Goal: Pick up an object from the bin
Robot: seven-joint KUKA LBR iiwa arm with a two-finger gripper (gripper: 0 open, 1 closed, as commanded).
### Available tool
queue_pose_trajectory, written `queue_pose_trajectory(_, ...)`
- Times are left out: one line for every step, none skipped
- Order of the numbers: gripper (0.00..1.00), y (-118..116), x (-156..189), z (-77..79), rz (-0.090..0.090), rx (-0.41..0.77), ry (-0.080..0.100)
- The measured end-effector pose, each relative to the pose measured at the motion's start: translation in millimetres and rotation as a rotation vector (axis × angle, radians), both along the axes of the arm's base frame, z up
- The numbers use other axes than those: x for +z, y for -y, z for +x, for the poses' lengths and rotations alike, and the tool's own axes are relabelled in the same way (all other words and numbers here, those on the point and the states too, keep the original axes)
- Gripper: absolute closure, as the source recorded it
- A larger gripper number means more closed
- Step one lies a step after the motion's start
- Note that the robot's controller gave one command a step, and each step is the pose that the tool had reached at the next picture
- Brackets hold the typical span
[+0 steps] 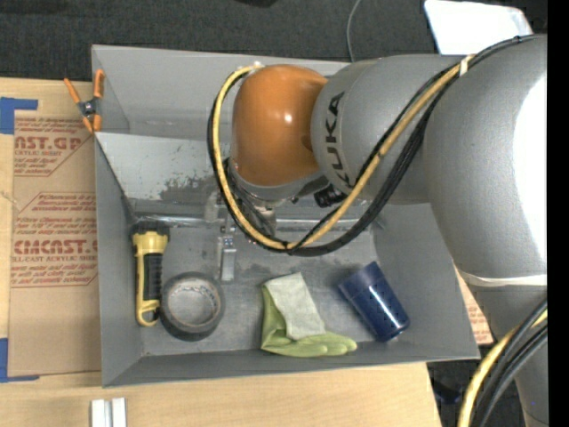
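Four loose things in the bin, and your gripper hangs over bare floor w/ none of them under it. Can't tell if it's apart or together, since the orange wrist cover blocks most of it. Nothing visibly carried.

Closest thing is the grey-black tape roll, lying flat just below-left of the gripper as the camera sees it. The yellow/black flashlight is further left, its lower end touching or just beside the roll, can't say which. The green cloth sits crumpled below-right. The blue cup lies tipped over further right, well apart from the tip.

Risks, imo:
- Go straight down from here and you prob close on nothing, or clip the roll's rim and shove it into the flashlight.
- Roll is wide & flat, so you likely need one wall of the ring, not the whole thing. Misalign and it skids.
- Cup may roll away if nudged.
- Cloth is limp and may slip out.
- Watch the yellow cable loop by the wrist, it could snag.
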State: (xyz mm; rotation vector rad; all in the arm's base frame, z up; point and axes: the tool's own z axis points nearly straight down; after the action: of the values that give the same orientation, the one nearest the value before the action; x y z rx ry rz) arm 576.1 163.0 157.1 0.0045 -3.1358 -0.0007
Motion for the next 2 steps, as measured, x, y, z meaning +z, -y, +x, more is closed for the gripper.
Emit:
queue_pose_trajectory(0.0, 0.7, 4.4, 2.1, 0.001, -0.002, 0.007)
queue_pose_trajectory(0.0, -12.2, -52.5, -2.6, 0.002, 0.316, 0.014)
